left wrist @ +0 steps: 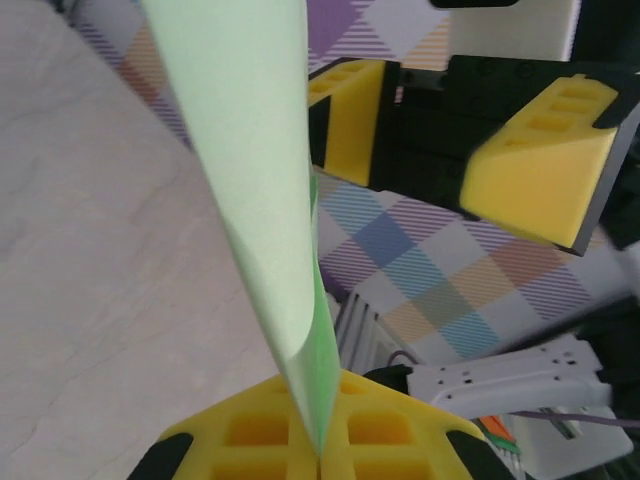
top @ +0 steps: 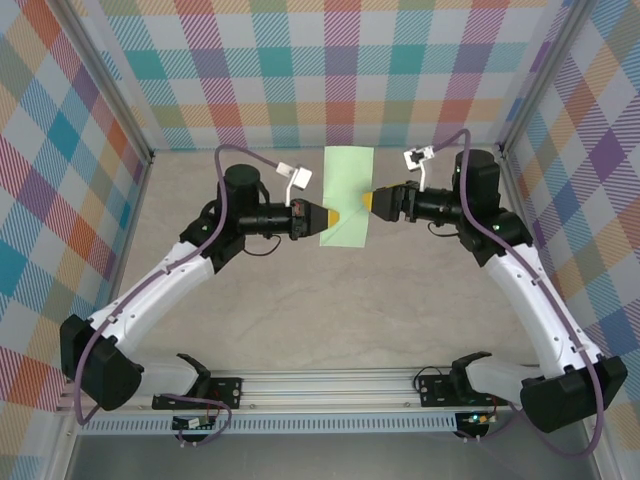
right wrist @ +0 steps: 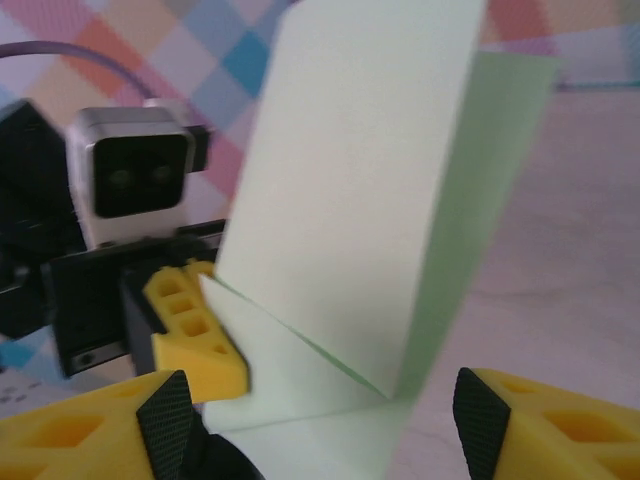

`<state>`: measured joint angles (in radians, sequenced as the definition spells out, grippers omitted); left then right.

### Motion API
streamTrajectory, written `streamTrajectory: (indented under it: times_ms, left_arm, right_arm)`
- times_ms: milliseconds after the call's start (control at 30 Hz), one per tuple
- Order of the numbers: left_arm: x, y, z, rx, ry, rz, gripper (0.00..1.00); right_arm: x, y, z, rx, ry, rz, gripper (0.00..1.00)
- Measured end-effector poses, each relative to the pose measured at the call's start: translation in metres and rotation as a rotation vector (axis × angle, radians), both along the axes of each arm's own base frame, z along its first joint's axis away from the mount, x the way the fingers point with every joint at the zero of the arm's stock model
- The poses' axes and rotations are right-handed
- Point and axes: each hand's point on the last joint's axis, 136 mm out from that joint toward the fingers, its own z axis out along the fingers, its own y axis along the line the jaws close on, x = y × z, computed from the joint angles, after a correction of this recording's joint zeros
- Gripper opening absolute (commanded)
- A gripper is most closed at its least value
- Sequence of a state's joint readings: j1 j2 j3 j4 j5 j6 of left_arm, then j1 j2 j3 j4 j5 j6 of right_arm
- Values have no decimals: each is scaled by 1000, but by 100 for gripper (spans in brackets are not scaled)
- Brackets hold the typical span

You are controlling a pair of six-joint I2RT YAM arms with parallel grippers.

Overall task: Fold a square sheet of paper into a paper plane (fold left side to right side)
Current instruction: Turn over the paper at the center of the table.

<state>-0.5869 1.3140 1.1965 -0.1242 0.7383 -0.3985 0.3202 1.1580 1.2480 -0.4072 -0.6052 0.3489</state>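
The left gripper is clenched on the near left edge of the sheet of paper, both layers pinched between its yellow fingers. The pale green sheet is doubled over, left onto right, held well above the table between the two arms. The right gripper is released, its jaws wide apart on either side of the sheet without touching it. With one pinch point and a loose, rounded fold, the layers could spring apart or slide out of line, and the open right fingers could snag the free edge.
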Motion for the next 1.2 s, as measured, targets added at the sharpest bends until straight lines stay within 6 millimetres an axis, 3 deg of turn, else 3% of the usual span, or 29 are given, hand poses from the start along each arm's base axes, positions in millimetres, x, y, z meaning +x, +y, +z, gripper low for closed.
streamTrajectory:
  times_ms: [67, 167, 267, 367, 600, 800, 967, 1200]
  left_arm:
    - [11, 2, -30, 123, 24, 62, 0]
    - [22, 2, -81, 364, 58, 149, 0]
    - [28, 1, -129, 660, 63, 220, 0]
    - [32, 3, -164, 962, 40, 298, 0]
    - [45, 40, -210, 1517, -15, 510, 3]
    - [44, 53, -243, 1757, 23, 507, 12]
    - [37, 42, -257, 1785, 100, 446, 22]
    - [27, 7, -281, 1698, 240, 314, 41]
  right_arm:
    - [18, -26, -36, -135, 61, -184, 89]
    - [27, -70, -99, -348, 191, -402, 100]
    - [20, -106, -155, -537, 312, -535, 100]
    - [8, -137, -187, -672, 387, -640, 100]
    - [1, -172, -194, -751, 388, -797, 100]
    - [-1, -178, -193, -758, 374, -830, 100]
    - [-2, -182, -196, -765, 382, -843, 100]
    - [-6, -190, -203, -777, 405, -861, 100]
